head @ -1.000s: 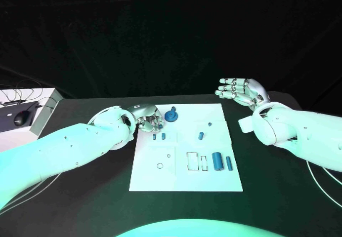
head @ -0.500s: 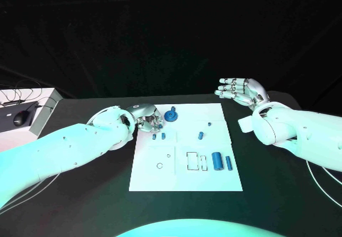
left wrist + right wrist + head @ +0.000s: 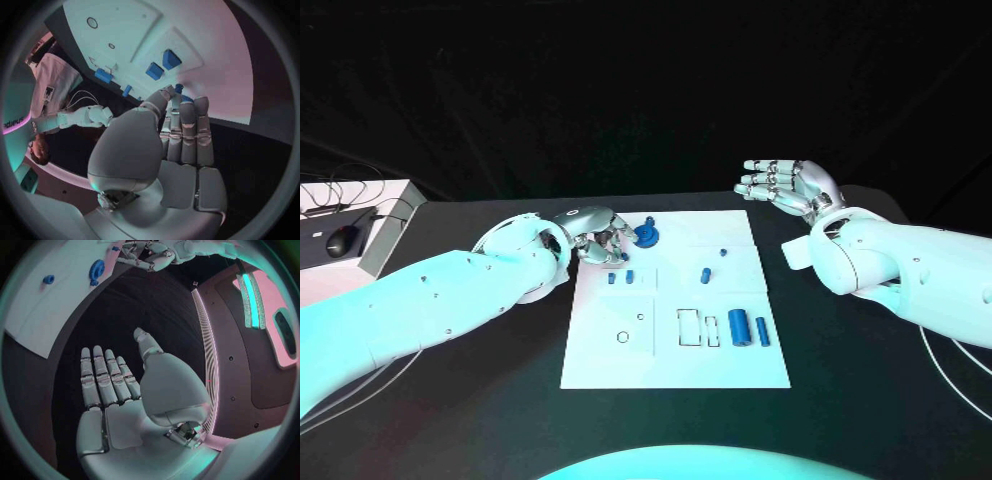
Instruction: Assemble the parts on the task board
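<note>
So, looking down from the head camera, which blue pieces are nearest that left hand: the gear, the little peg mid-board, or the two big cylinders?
1. Blue gear, right beside the left hand at the board's far edge.
2. Small peg, mid-board, toward the right.
3. Two large cylinders, nearer the robot on the board's right side.

A robotics laboratory test station. A black desk [image 3: 473,400] stands before a black curtain backdrop [image 3: 646,90] and carries a white task board [image 3: 678,300] with outlined slots and small blue parts [image 3: 738,326]. At the far left edge of the desk, a white box [image 3: 351,235] holds a computer mouse [image 3: 339,240] and loose cables [image 3: 358,205].
</note>
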Robot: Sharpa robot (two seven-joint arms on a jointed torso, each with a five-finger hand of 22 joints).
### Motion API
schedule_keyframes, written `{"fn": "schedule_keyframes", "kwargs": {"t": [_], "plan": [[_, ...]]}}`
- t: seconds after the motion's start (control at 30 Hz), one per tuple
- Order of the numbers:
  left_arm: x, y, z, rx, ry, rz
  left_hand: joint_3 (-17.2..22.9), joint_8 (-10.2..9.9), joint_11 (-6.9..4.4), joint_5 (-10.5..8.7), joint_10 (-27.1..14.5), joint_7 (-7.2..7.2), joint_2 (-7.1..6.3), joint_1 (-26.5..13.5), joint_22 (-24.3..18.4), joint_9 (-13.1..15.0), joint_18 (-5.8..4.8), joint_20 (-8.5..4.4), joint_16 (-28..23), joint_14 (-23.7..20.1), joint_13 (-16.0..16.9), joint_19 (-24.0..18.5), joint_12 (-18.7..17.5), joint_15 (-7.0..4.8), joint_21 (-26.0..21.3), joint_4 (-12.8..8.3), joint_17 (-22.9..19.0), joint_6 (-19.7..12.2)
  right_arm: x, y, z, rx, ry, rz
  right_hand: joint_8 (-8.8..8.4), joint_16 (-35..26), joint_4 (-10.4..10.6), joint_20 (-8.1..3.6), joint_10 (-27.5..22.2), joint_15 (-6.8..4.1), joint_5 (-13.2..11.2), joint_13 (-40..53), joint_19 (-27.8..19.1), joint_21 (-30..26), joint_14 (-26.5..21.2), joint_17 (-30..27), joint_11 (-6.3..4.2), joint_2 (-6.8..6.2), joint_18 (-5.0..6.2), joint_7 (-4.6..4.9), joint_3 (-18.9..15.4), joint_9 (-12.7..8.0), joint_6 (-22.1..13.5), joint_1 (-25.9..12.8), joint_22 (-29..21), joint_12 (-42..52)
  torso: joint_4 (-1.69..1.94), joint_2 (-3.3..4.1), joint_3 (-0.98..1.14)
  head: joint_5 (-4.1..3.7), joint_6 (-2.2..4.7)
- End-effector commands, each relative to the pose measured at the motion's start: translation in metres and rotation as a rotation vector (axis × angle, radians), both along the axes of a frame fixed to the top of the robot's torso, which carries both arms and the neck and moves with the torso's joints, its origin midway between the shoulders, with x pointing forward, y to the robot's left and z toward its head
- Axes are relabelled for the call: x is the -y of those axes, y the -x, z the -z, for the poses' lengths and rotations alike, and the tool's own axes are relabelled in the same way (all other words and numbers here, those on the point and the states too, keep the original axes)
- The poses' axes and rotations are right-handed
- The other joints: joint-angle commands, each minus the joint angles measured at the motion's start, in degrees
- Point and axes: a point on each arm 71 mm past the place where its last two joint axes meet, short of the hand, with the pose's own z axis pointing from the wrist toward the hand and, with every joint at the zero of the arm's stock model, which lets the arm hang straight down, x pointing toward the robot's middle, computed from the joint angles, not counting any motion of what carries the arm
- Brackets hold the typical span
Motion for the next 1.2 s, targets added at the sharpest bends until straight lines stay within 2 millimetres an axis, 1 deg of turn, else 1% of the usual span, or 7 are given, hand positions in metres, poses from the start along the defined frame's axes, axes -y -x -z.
{"fn": "schedule_keyframes", "kwargs": {"t": [0.03, 0.3, 0.6, 0.7, 0.97, 1.1, 1.2], "plan": [[-0.001, 0.000, -0.005, 0.003, 0.040, 0.015, -0.35, -0.26, 0.10, 0.00, -0.37, 0.34, 0.03, 0.35, -0.01, 0.00, -0.46, 0.20, -0.26, 0.14, 0.11, 0.10, 0.42, 0.22, -0.22, 0.12, 0.10, 0.49, 0.000, 0.000, -0.001, 0.009, 0.005, -0.013, -0.14, 0.06, -0.20, -0.14, 0.31, 0.12, 0.29, 0.06, -0.43, -0.19, -0.37, -0.03, -0.15, 0.29, -0.30, 3.33, 0.08, 0.07, 0.35, 0.30, -0.06, -0.15, 0.05, -0.01, 0.00, -0.04, 0.21], [-0.026, -0.005, -0.023, -0.115, 0.168, -0.049, -4.41, -0.32, 2.01, 0.10, -4.82, 0.58, -0.57, -1.32, -1.21, -0.02, -0.32, 1.28, -2.76, -2.09, 0.30, -0.37, 0.95, 1.80, -2.02, 2.28, -0.74, 0.39, 0.001, 0.000, 0.000, 0.004, 0.008, -0.013, -0.14, 0.09, -0.32, -0.17, 0.05, 0.10, 0.12, 0.05, 0.45, -0.02, -0.01, 0.00, -0.13, 0.19, -0.24, 3.36, 0.18, 0.06, 0.20, 0.30, 0.04, -0.16, 0.03, -0.04, 0.02, -0.22, 0.41], [-0.067, -0.010, -0.040, -0.221, 0.422, -0.160, -3.93, -0.06, 3.24, 0.42, -7.13, 5.90, 1.28, 0.02, -8.58, 0.19, -0.40, 2.83, -18.71, -4.14, -2.29, -3.23, 0.63, 2.87, -11.37, 2.76, -8.90, 8.84, -0.001, 0.002, 0.002, 0.004, 0.099, -0.087, 0.15, 0.47, -2.49, -1.99, 10.52, -2.22, -0.48, 0.47, 7.93, 2.83, 11.58, 0.33, -1.87, 0.67, 0.61, 1.89, 1.72, 0.38, 8.50, 2.24, 0.81, 0.22, 0.07, -0.08, -0.02, -0.25, 1.18], [-0.079, -0.012, -0.044, -0.236, 0.554, -0.212, -3.38, -0.08, 3.58, 0.23, -6.21, 6.82, 1.62, -0.40, -11.52, 0.17, -0.64, 3.33, -24.29, -3.42, -3.40, -3.36, -1.01, 3.39, -14.55, 3.27, -11.79, 8.40, -0.005, 0.003, 0.004, 0.009, 0.195, -0.153, 0.84, 1.68, -3.94, -4.06, 14.46, -4.76, -0.93, 0.42, 12.15, 5.16, 18.01, 0.98, -3.57, 0.96, 1.18, 0.42, 3.60, 0.82, 16.78, 3.31, 1.55, 0.49, 0.04, -0.07, -0.04, -0.20, 1.68], [-0.102, -0.013, -0.044, -0.299, 0.837, -0.334, -5.04, -0.05, 3.71, 0.11, -5.07, 6.39, 2.70, 0.17, -15.64, 0.19, -1.19, 3.57, -29.56, -2.13, -3.38, -2.34, -4.44, 3.70, -18.67, 3.57, -13.97, 9.71, -0.017, 0.011, 0.016, 0.031, 0.564, -0.332, 0.97, 7.60, -6.29, -10.60, 26.19, -10.55, -3.22, 0.74, 22.81, 13.62, 32.71, 3.97, -7.99, 0.43, 1.25, -2.01, 5.25, 0.97, 22.39, 4.52, 5.78, 0.80, -0.03, -0.04, -0.01, -0.47, 2.63], [-0.106, -0.006, -0.033, -0.365, 0.948, -0.381, -5.52, -0.01, 3.77, 0.15, -4.84, 6.40, 3.14, 0.43, -15.72, 0.20, -1.22, 3.28, -29.72, -1.52, -3.40, -1.64, -5.25, 3.58, -18.72, 3.50, -13.84, 9.54, -0.023, 0.015, 0.018, 0.082, 0.752, -0.348, 0.68, 25.04, -6.15, -14.79, 28.83, -13.53, -3.62, 0.87, 29.52, 23.59, 36.22, 12.87, -9.75, 0.34, 1.74, -3.08, 4.20, 0.93, 24.08, 4.34, 12.06, 0.42, 0.11, -0.12, 0.06, -1.75, 3.22], [-0.107, -0.001, -0.026, -0.395, 0.995, -0.399, -5.71, -0.01, 3.75, 0.15, -4.85, 6.39, 3.24, 0.42, -15.58, 0.20, -1.10, 3.09, -29.32, -0.83, -3.40, -0.98, -5.50, 3.42, -18.42, 3.48, -13.59, 9.51, -0.028, 0.018, 0.019, 0.113, 0.852, -0.343, 0.55, 35.31, -6.53, -15.85, 28.44, -13.89, -4.12, 0.93, 28.66, 28.66, 35.04, 19.07, -9.61, 0.05, 1.30, -3.28, 4.89, 0.95, 24.55, 3.49, 16.34, 0.68, 0.07, -0.11, 0.04, -2.08, 3.44]]}}
